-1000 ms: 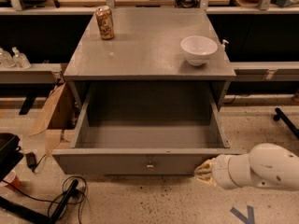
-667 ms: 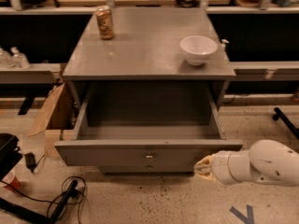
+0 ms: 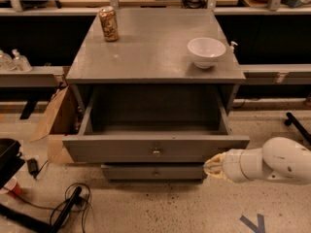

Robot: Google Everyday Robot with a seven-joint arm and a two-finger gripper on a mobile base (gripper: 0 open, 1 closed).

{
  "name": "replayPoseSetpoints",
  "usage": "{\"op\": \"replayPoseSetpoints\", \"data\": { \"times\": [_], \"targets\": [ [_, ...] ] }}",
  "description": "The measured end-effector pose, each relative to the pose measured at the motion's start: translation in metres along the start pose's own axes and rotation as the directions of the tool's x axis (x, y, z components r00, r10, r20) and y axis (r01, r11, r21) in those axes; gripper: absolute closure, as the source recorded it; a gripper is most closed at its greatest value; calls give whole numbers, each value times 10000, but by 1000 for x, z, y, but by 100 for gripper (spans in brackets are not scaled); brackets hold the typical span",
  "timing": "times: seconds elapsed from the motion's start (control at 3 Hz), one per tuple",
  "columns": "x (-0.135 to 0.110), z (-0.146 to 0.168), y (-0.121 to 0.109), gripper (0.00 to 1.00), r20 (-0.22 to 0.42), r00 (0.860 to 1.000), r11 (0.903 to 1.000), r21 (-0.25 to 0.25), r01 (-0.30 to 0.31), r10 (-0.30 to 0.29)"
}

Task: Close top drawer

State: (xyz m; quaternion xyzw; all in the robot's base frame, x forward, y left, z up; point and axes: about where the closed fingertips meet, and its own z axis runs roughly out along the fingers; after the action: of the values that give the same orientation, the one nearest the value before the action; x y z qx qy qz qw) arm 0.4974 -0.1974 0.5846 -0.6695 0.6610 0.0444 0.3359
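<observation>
One wide grey top drawer [image 3: 121,147], pulled far out from under the grey counter [image 3: 155,47], front facing the camera. Small metal knob [image 3: 156,153] in the middle of that flat front. Inside the drawer, just its bare grey floor and walls on show. Below it, a shorter grey drawer front [image 3: 146,172] with its own little knob, sitting further back. Down near the right end of the top drawer's front, by its bottom edge, the gripper [image 3: 213,166], a yellowish tip on a fat white arm [image 3: 272,161] reaching in from the right side. Tip right up at the front board; touching or just beside, hard to tell. Jaws pressed together. On top of the counter, two things, well apart: a brown and gold drink can [image 3: 108,24] standing upright near the back left corner, and a white bowl [image 3: 206,51] sitting upright near the right edge. Only the bowl's plain white inside on show. Left of the counter, a brown cardboard box [image 3: 53,115] on the floor, just beside the counter's side, its inside hidden. Further left, two clear bottles [image 3: 14,62] on a low shelf. Black cables [image 3: 68,208] on the speckled floor at the bottom left, and a bit of blue tape [image 3: 252,223] at the bottom right.
</observation>
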Motion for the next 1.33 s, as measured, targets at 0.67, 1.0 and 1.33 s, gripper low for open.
{"op": "replayPoseSetpoints", "data": {
  "times": [0.67, 1.0, 1.33],
  "targets": [
    [11, 7, -39, 100, 298, 9996, 9998, 172, -36, 31],
    [18, 17, -86, 100, 629, 9980, 9996, 281, -53, 35],
    [17, 17, -85, 100, 644, 9979, 9996, 284, -55, 36]
  ]
}}
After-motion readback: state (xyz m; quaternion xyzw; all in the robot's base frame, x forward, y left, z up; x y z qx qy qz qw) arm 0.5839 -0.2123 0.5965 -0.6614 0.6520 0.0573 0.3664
